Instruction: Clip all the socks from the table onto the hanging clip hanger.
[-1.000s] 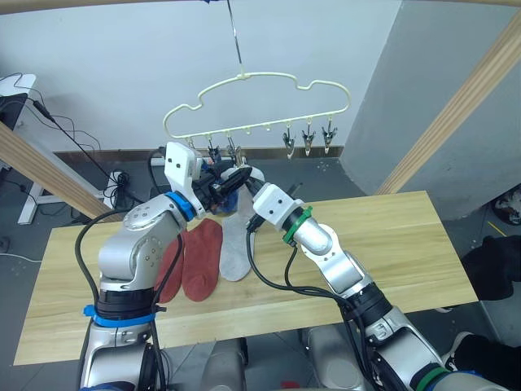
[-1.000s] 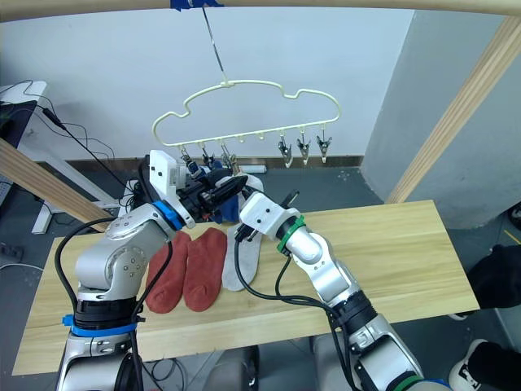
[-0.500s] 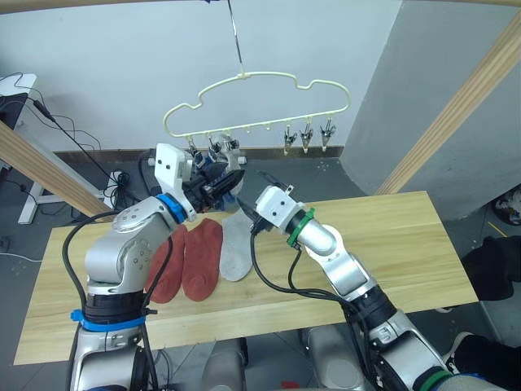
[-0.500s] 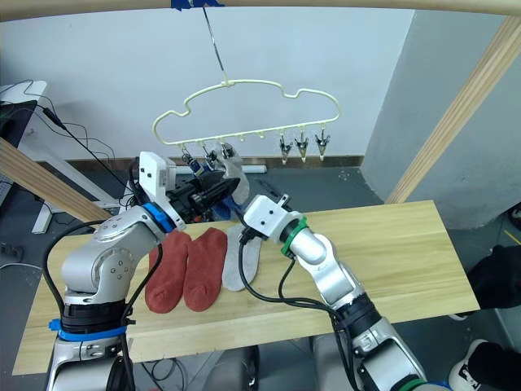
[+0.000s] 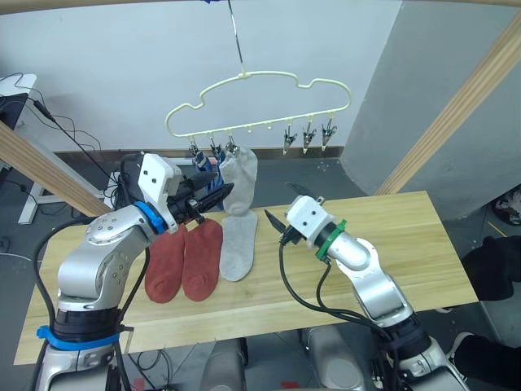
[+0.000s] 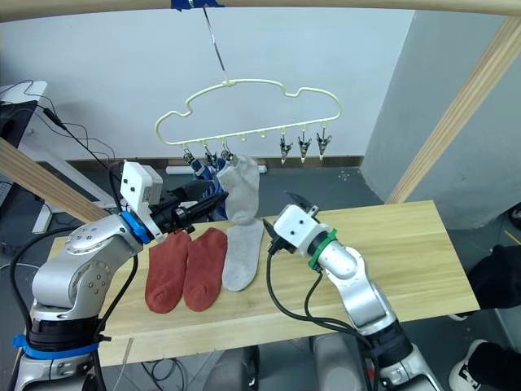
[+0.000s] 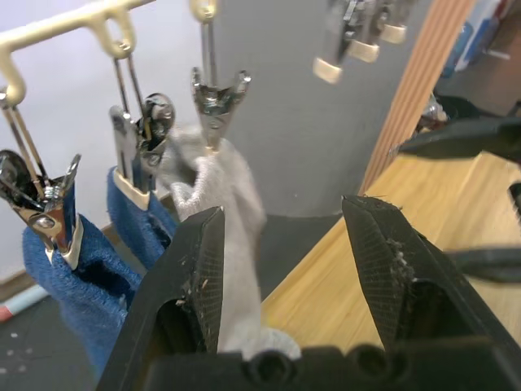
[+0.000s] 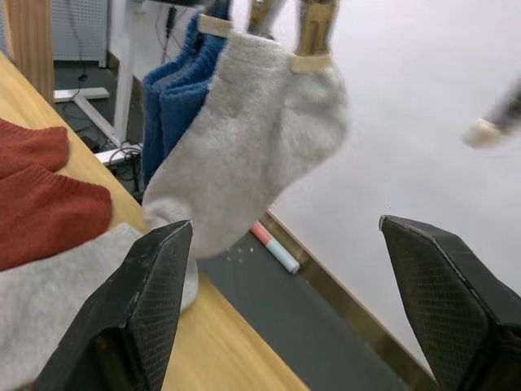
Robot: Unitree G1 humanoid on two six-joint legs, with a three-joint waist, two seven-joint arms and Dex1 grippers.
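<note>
A: What is seen on the table (image 5: 391, 244)?

B: Two rust-red socks (image 5: 183, 261) and one grey sock (image 5: 236, 248) are laid flat side by side at its left part.

A: And on the clip hanger (image 5: 260, 102)?

B: A second grey sock (image 5: 241, 181) is clipped at its cuff, next to two blue socks (image 7: 89, 269).

A: The grippers?

B: The left gripper (image 5: 213, 194) is held just beside the hung socks, fingers spread, nothing gripped. The right gripper (image 5: 281, 205) is raised above the table, spread wide and empty.
</note>
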